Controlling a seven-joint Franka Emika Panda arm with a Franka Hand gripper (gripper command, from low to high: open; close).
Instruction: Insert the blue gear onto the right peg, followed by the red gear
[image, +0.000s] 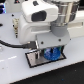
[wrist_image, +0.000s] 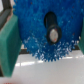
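Much of the scene can be made out here, though the big white arm fills the upper part of the exterior view. The tool (image: 48, 51) is clamped on the blue gear (image: 50, 53), which is held right over the black-framed white plate (image: 34, 59) on the table (image: 15, 70). From the wrist view, the blue gear (wrist_image: 42, 30) fills nearly everything and its upper part is cut off by the frame; green pads (wrist_image: 9, 47) are pressed against its toothed rim on both sides. The gear is seen face-on, flat side toward the wrist camera. A dark pin end can be seen inside the centre hole (wrist_image: 52, 30), though it's blurry. A bit of the red gear can be spotted at the bottom left edge of the wrist view.
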